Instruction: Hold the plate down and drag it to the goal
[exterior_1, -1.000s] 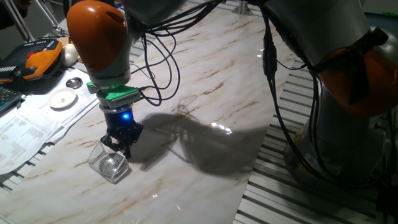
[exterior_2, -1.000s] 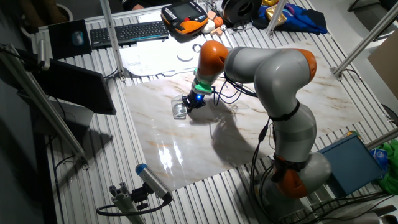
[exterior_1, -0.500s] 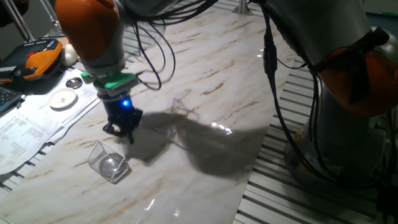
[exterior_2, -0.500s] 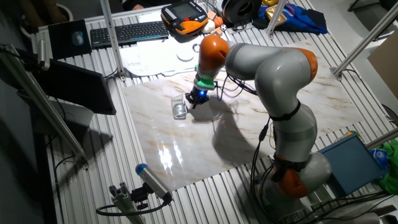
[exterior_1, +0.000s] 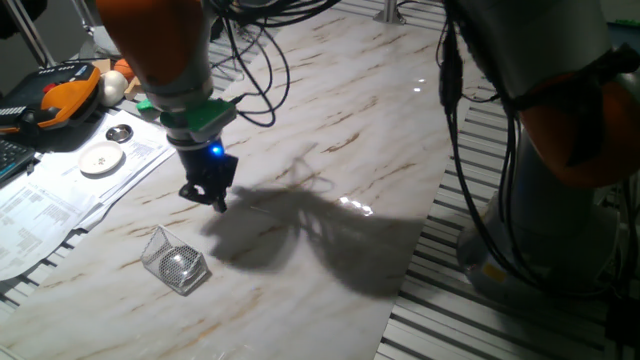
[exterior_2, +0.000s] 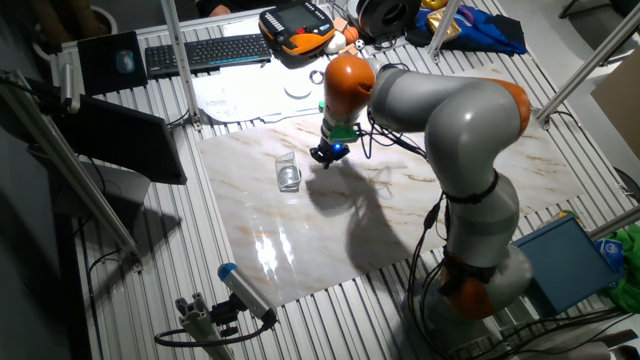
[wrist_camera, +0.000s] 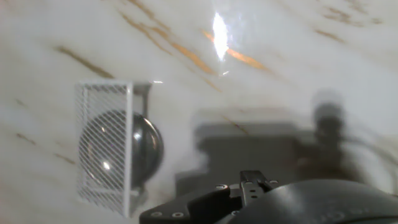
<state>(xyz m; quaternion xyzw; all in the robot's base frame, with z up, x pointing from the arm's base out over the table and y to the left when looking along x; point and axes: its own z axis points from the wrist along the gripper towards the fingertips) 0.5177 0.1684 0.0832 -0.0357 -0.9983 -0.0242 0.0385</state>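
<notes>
The plate (exterior_1: 179, 264) is a small shiny dark-silver dish lying on the marble table inside the goal (exterior_1: 160, 247), a small transparent wire-edged box. In the hand view the plate (wrist_camera: 138, 147) shows behind the goal's mesh wall (wrist_camera: 102, 134), at the left. My gripper (exterior_1: 205, 196) hangs above the table, up and to the right of the box, apart from the plate. It also shows in the other fixed view, where the gripper (exterior_2: 328, 156) is right of the goal (exterior_2: 289, 174). Its fingers (wrist_camera: 254, 185) look shut with nothing between them.
A larger white disc (exterior_1: 101, 158) and a flatter small silver dish (exterior_1: 119, 132) lie on papers off the table's left edge. An orange pendant (exterior_1: 62, 93) sits behind them. Black cables (exterior_1: 255, 70) hang from the arm. The robot base (exterior_1: 560, 150) stands at the right.
My gripper has lifted off the plate and moved up and to the right, away from the box. The plate stays in the goal box.
</notes>
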